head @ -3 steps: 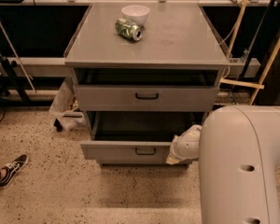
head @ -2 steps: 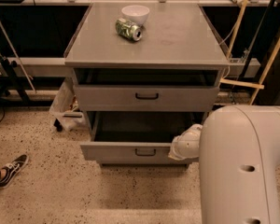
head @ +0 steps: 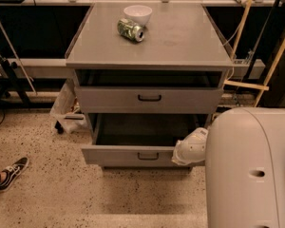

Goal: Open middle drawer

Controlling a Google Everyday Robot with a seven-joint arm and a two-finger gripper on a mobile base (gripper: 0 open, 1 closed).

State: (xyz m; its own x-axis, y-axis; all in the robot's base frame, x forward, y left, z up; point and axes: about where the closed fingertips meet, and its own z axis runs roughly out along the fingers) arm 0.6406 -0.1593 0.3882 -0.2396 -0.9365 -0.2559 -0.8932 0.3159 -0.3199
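**Q:** Arm pose?
**A:** The white arm link point(head: 249, 170) fills the near right corner. The gripper point(head: 189, 148) projects left from it, at the right end of the middle drawer point(head: 128, 155) front.

**Q:** Gripper state?
**A:** Cannot tell whether open or closed.

**Q:** Drawer position?
**A:** Pulled out toward the near side, interior exposed, below the upper drawer point(head: 149, 99).
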